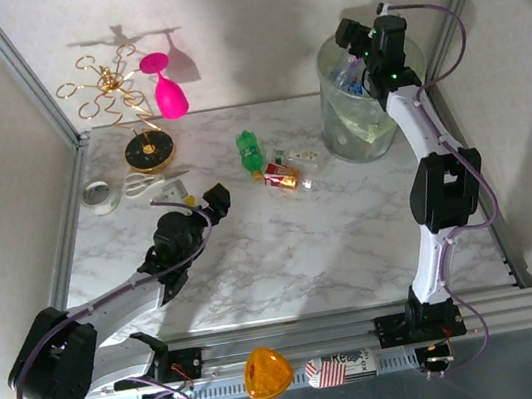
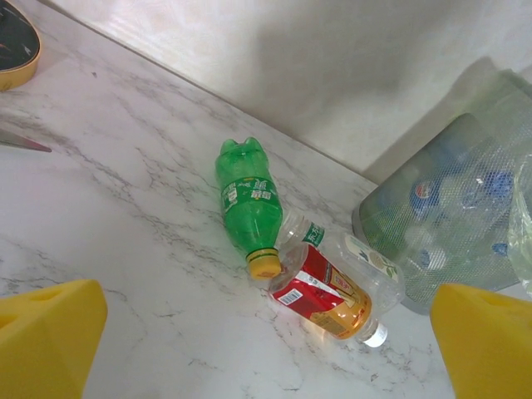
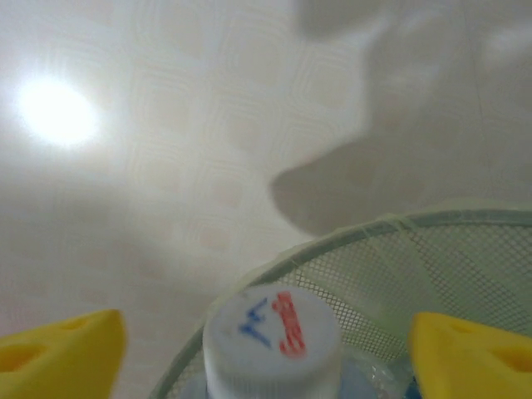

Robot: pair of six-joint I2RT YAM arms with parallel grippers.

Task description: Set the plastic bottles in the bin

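Observation:
The bin (image 1: pixel 363 121), a pale-green mesh bucket, stands at the back right. My right gripper (image 1: pixel 365 50) hangs over it, open. Between its yellow fingers (image 3: pixel 62 349) a bottle's white cap (image 3: pixel 273 337) faces the camera above the bin rim (image 3: pixel 432 220), with clear gaps on both sides. A green bottle (image 1: pixel 249 150), a red-labelled bottle (image 1: pixel 283 177) and a clear bottle (image 1: pixel 297 157) lie together mid-table. My left gripper (image 1: pixel 213 200) is open, raised and left of them. Ahead of it lie the green bottle (image 2: pixel 248 204), red-labelled bottle (image 2: pixel 328 295), clear bottle (image 2: pixel 370 264) and bin (image 2: pixel 449 224).
A gold wire rack with a pink wine glass (image 1: pixel 166 89) stands at the back left on a black round base (image 1: pixel 149 151). A tape roll (image 1: pixel 97 194) and scissors (image 1: pixel 154 184) lie by the left edge. An orange object (image 1: pixel 267 373) sits on the front rail.

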